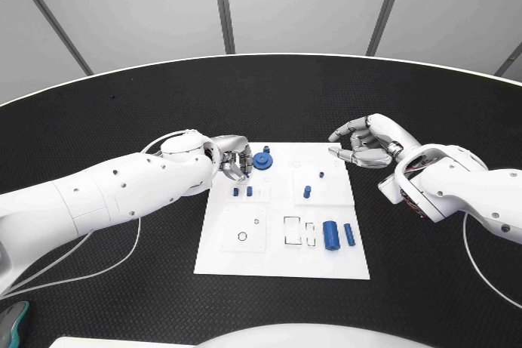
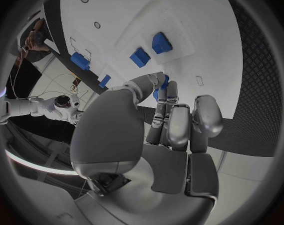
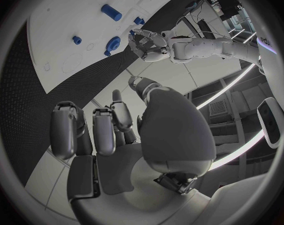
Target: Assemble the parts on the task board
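Pinching a blue part point(image 1: 263, 161) over the task board point(image 1: 283, 257), left hand point(image 1: 231, 158); right hand point(image 1: 368, 140) curled, holding nothing.

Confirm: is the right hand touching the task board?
Apart. In the head view the right hand hovers at the task board's far right corner, with its fingertips above the board; the right wrist view shows its fingers curled on nothing.

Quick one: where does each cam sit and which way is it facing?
Head view: on the robot's head, looking down at the task board; both arms, left hand, right hand.
Left wrist view: behind the left hand, facing the board; its fingers by a blue part.
Right wrist view: behind the right hand, facing the board's edge.
Shared: board, left hand.
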Available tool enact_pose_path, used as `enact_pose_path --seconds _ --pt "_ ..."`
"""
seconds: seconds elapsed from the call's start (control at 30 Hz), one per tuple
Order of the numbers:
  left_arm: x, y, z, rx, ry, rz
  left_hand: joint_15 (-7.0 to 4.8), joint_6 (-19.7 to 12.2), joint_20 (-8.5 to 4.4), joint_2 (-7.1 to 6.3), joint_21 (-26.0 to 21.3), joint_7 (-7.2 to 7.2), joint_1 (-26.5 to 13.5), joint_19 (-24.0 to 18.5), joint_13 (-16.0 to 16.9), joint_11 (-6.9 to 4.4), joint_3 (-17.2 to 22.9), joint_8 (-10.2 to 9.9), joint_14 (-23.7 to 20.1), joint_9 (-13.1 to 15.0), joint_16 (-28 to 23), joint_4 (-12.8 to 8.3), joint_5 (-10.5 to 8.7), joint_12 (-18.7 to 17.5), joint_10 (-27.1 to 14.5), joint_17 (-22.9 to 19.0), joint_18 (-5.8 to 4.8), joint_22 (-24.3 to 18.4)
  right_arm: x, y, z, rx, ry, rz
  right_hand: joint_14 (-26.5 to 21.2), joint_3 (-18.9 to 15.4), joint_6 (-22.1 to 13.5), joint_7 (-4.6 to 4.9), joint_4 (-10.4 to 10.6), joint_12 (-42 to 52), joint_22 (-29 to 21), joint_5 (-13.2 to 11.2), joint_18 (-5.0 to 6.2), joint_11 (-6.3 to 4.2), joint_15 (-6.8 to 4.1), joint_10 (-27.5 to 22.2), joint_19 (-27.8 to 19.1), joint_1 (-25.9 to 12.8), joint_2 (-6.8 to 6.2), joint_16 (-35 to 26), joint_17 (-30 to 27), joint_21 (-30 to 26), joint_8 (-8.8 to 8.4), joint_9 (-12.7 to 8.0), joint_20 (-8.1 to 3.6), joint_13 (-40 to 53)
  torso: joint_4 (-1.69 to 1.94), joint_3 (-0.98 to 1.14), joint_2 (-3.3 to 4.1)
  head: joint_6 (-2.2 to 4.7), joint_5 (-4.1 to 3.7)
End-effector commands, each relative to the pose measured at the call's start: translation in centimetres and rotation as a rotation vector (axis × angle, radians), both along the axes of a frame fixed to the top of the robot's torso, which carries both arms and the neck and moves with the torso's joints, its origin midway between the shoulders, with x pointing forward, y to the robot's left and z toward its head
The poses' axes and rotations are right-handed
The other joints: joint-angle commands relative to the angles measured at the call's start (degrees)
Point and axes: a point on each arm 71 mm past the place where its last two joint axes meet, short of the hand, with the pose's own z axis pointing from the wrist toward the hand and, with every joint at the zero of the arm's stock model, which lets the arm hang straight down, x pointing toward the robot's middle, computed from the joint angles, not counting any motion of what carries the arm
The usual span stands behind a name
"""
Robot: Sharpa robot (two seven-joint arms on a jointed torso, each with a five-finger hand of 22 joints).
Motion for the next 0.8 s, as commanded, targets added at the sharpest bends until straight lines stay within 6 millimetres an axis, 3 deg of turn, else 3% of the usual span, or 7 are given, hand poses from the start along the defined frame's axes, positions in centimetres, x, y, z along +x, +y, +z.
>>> enact_pose_path --seconds 0.03,0.8 --pt "0.0 -0.07 -0.01 0.0 0.001 -0.002 -0.16 0.3 -0.11 0.58 0.2 -0.12 -0.2 0.2 0.0 -0.08 0.0 -0.2 -0.1 0.1 -0.3 -0.4 0.15 -0.1 0.4 -0.1 -0.77 -0.1 0.0 0.02 0.0 0.0 0.0 0.001 3.4 0.2 0.0 -0.21 0.0 0.3 7.0 0.1 1.0 0.0 -0.41 0.6 1.5 0.5 -0.18 -0.4 5.0 -0.2 0.33 0.1 -0.48 0.0 -0.01 0.0 0.0 -0.01 0.02" --pt "0.15 -0.06 -0.32 0.021 0.026 -0.001 -0.11 0.3 -0.13 0.58 -0.1 -0.03 -0.4 -0.2 0.0 0.0 -0.1 -0.5 -0.3 0.0 -0.4 -0.5 0.12 -0.5 0.4 -0.5 -0.66 -0.6 0.01 0.03 -0.01 0.0 0.0 0.001 3.4 0.2 0.0 -0.21 0.0 0.3 7.0 0.1 1.0 0.0 -0.41 0.6 1.5 0.5 -0.18 -0.4 5.0 -0.2 0.33 0.1 -0.48 0.0 -0.02 0.04 -0.05 -0.24 -0.11"
